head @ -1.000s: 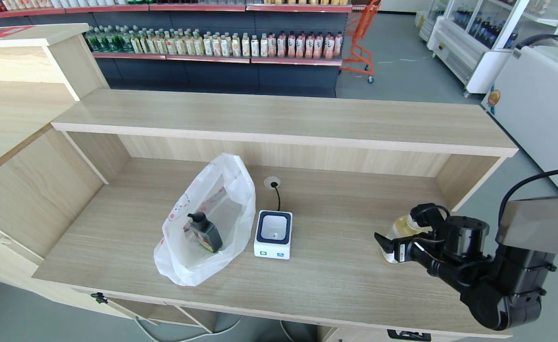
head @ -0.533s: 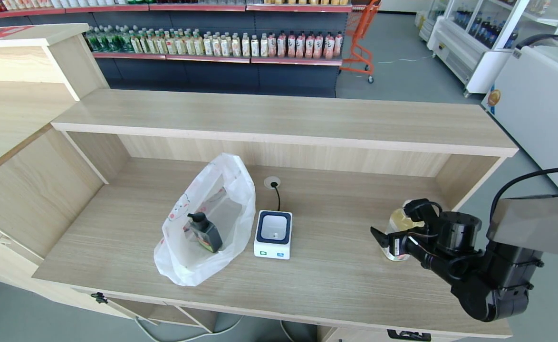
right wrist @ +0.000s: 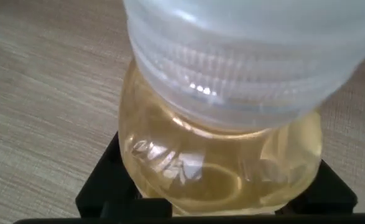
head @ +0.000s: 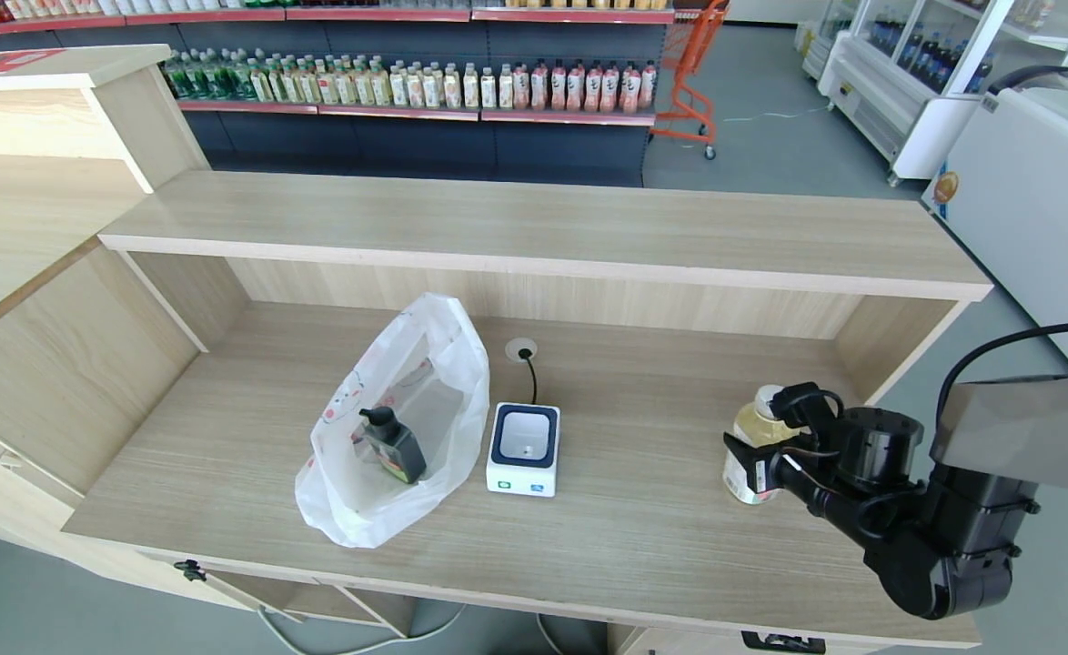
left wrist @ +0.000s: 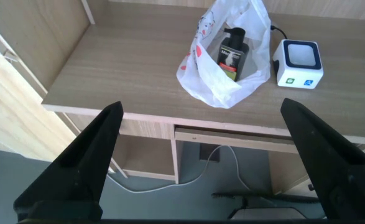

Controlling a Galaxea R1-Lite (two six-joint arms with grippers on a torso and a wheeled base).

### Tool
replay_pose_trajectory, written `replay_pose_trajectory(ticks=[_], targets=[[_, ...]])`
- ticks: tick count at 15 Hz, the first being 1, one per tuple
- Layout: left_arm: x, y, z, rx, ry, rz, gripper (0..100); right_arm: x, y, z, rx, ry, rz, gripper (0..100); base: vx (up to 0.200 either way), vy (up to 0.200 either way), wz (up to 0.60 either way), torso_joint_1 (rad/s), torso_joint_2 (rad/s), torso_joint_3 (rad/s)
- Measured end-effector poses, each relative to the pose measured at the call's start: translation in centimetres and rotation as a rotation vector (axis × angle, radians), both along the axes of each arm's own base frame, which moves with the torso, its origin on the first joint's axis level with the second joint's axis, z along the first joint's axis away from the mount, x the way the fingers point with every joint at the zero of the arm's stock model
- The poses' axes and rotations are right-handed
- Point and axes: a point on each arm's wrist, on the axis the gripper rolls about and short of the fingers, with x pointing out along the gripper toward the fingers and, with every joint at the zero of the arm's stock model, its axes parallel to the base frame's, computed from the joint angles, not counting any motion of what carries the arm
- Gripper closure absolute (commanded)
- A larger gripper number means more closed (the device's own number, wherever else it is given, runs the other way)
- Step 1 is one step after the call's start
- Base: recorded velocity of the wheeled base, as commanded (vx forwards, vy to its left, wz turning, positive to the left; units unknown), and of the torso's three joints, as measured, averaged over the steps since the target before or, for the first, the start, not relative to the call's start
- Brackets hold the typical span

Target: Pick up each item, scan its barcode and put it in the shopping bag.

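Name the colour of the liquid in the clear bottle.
Pale yellow; the bottle shows best in the right wrist view.

Matt wood, glossy plastic
The pale wood-grain desk (head: 643,537) looks matt; the thin white plastic shopping bag (head: 458,387) is crinkled, half see-through; the clear plastic bottle of yellow liquid (head: 745,435) shines, its cap (right wrist: 244,68) ribbed.

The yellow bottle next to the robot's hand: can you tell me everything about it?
The bottle is clear plastic, holding pale yellow liquid, with a ribbed whitish cap and a label round its lower part. It stands upright on the wooden counter, at the robot's right. The right gripper has a black finger against each side of it.
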Motion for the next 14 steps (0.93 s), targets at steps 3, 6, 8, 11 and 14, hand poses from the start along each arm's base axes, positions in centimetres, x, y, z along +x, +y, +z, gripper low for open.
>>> replay_pose_trajectory(ticks=[3,6,8,11,14], targets=[[0.0,0.0,0.0,0.000,0.000,0.000,0,-1.0,-0.3,-0.4,-0.008,0.014,0.013,100,0.000,0.000,0.00,0.000,0.00,0.000],[0.0,0.0,0.0,0.000,0.000,0.000,0,-1.7,-0.3,0.2,0.093,0.044,0.052,100,0.000,0.000,0.00,0.000,0.00,0.000],[0.0,0.0,0.0,0.000,0.000,0.000,0,-2.2,-0.2,2.4,0.205,0.062,0.107,100,0.000,0.000,0.00,0.000,0.00,0.000],[0.0,0.0,0.0,0.000,0.000,0.000,0,-4.2,0.0,6.5,0.396,0.168,0.282,100,0.000,0.000,0.00,0.000,0.00,0.000],[0.0,0.0,0.0,0.000,0.000,0.000,0,-7.9,0.4,10.1,0.504,0.281,0.564,100,0.000,0.000,0.00,0.000,0.00,0.000]])
